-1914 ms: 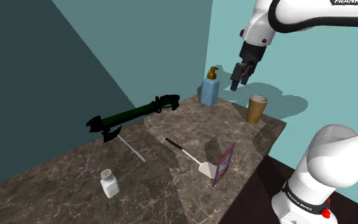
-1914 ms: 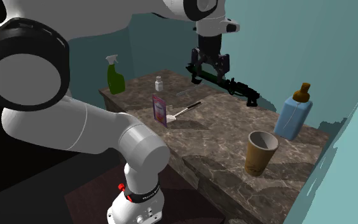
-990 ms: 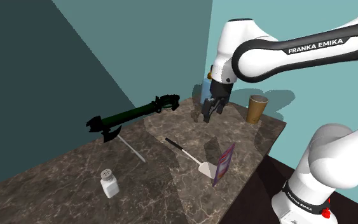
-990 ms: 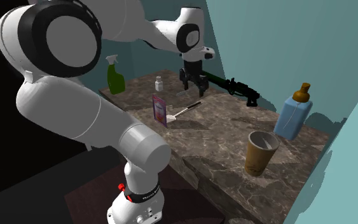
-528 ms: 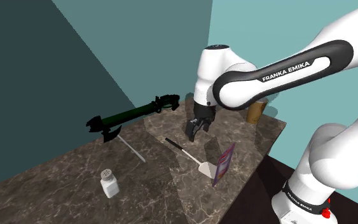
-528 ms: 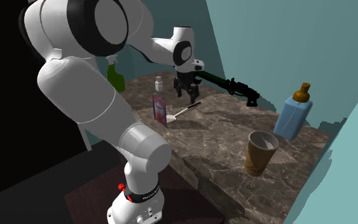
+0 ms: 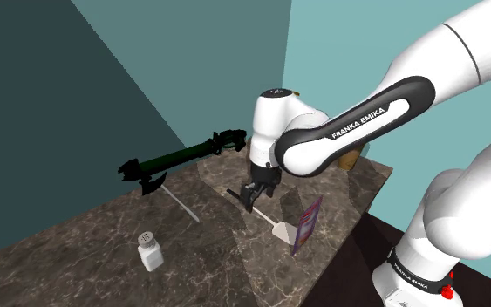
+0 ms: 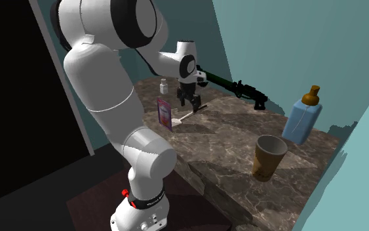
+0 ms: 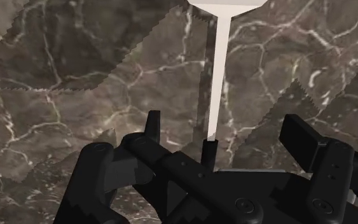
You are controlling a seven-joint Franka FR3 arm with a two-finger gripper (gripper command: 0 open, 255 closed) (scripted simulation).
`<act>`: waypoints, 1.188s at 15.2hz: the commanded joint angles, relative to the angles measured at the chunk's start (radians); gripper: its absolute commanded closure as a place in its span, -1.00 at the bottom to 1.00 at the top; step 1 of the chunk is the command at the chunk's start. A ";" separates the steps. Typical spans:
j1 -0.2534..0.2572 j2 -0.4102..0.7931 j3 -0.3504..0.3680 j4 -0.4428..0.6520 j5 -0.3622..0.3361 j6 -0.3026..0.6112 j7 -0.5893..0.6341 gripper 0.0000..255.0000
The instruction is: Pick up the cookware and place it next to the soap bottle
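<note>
The cookware is a spatula (image 7: 280, 230) with a white blade and a thin black handle, lying flat on the dark marble counter (image 7: 86, 244). My gripper (image 7: 252, 197) hovers just above its handle end, open. In the wrist view the spatula's pale shaft (image 9: 215, 76) runs away from the gripper (image 9: 225, 137), and its fingers (image 9: 152, 124) stand apart on either side without touching it. In the second exterior view the gripper (image 8: 189, 100) is over the spatula (image 8: 191, 115). The blue soap bottle (image 8: 302, 119) with a brown pump stands far off by the teal wall.
A tan cup (image 8: 268, 156) stands near the soap bottle. A purple card (image 7: 305, 223) stands upright beside the spatula's blade. A long black and green tool (image 7: 182, 155) lies along the back wall, a thin white rod (image 7: 180, 205) near it, a white shaker (image 7: 150, 250) nearer the front.
The arm has swung away from the soap bottle and cup, across and down the counter, bringing the open gripper low over the spatula's handle. Nothing on the counter has moved.
</note>
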 commanded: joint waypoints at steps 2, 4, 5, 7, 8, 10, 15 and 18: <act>-0.005 0.034 0.009 -0.015 -0.012 0.049 0.012 -1.00; -0.008 0.053 0.013 -0.022 -0.020 0.073 0.018 -1.00; -0.008 0.053 0.013 -0.022 -0.020 0.073 0.018 -1.00; -0.008 0.053 0.013 -0.022 -0.020 0.073 0.018 -1.00; -0.008 0.053 0.013 -0.022 -0.020 0.073 0.018 -1.00; -0.008 0.053 0.013 -0.022 -0.020 0.073 0.018 -1.00; -0.008 0.053 0.013 -0.022 -0.020 0.073 0.018 1.00; -0.008 0.053 0.013 -0.022 -0.020 0.073 0.018 1.00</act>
